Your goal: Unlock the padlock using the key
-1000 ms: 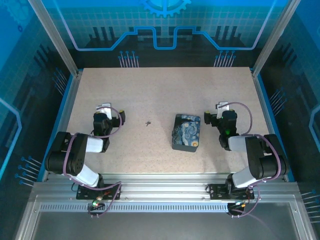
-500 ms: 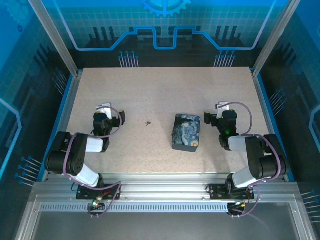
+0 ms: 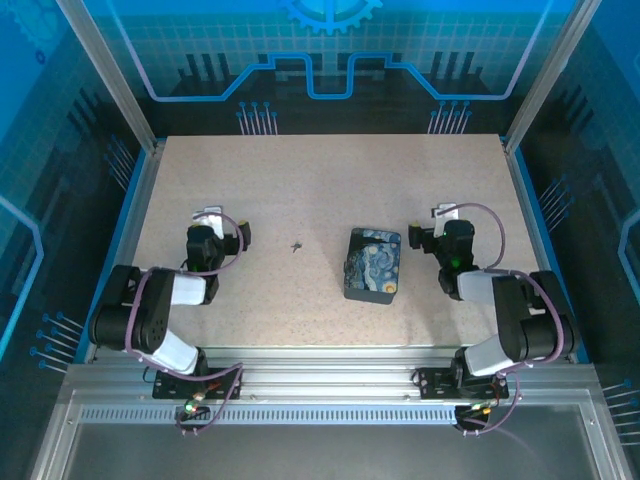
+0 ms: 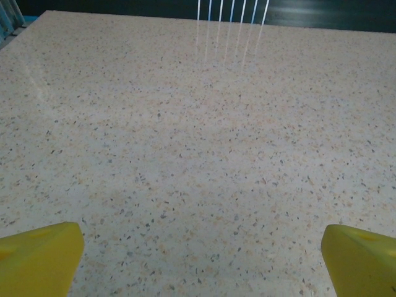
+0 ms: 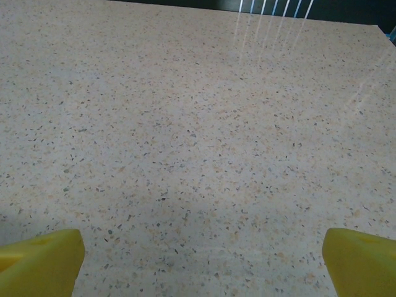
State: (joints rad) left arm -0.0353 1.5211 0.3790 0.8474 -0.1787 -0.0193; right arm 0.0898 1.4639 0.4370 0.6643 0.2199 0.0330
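Key: I see the tiny thin dark grey metal key [image 3: 296, 246] lying flat on the speckled beige tabletop [image 3: 330, 170], out in the open between my left arm and the tin, touching neither.
Key heading: it is a speck from above, so I cannot tell its long axis or which end points where.
Tin: the dark blue swirl-painted rectangular tin box [image 3: 373, 264] sits right of centre. Its long axis runs near to far, with the far end leaning a touch to the right.
Padlock: it is too small for me to pick out on the tin from the overhead camera, and I cannot tell which way it faces.
Left gripper: the left gripper [image 3: 208, 216] is parked over the left side of the table, well apart from the key. On its wrist camera the yellow fingertips [image 4: 40, 257] stand far apart at the bottom corners, with bare tabletop between them.
Right gripper: the right gripper [image 3: 446, 213] sits just right of the tin's far end, not touching it. Its yellow fingertips [image 5: 43, 260] are spread wide too, gripping nothing.
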